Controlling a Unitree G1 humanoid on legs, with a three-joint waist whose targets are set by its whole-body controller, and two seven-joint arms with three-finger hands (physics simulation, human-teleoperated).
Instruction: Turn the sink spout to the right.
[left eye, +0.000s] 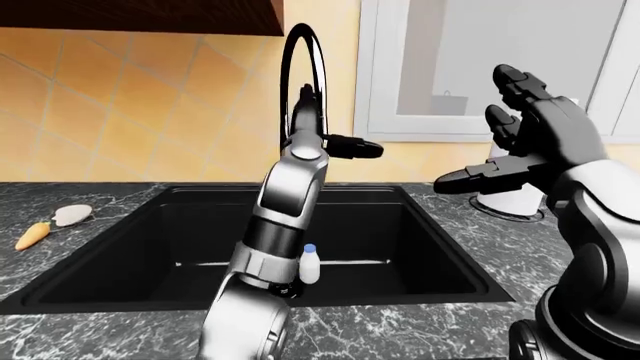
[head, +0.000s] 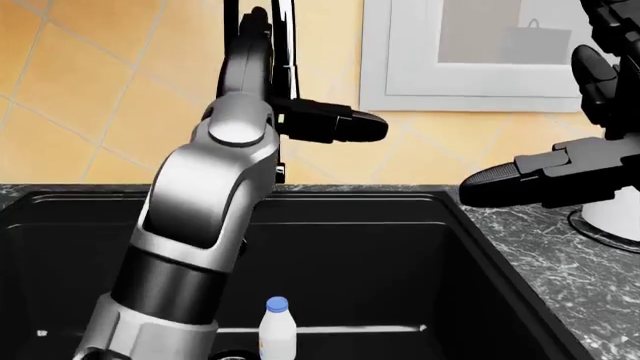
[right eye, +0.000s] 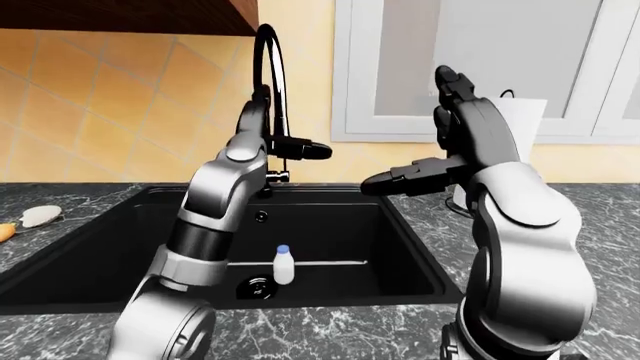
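The black gooseneck sink spout (left eye: 300, 36) rises behind the black sink (left eye: 130, 244) at the middle of the left-eye view. My left hand (left eye: 325, 129) is raised against the spout's stem. Its fingers lie up along the stem, and one finger (head: 335, 124) sticks out to the right, so the hand is open rather than closed round it. My right hand (left eye: 497, 139) is open and empty, held up in the air to the right of the spout, in line with the window.
A small white bottle with a blue cap (left eye: 310, 264) stands in the basin near the drain (right eye: 255, 286). A carrot (left eye: 32, 235) and a white object (left eye: 72, 215) lie on the left counter. A white cylinder (left eye: 515, 199) stands on the right counter.
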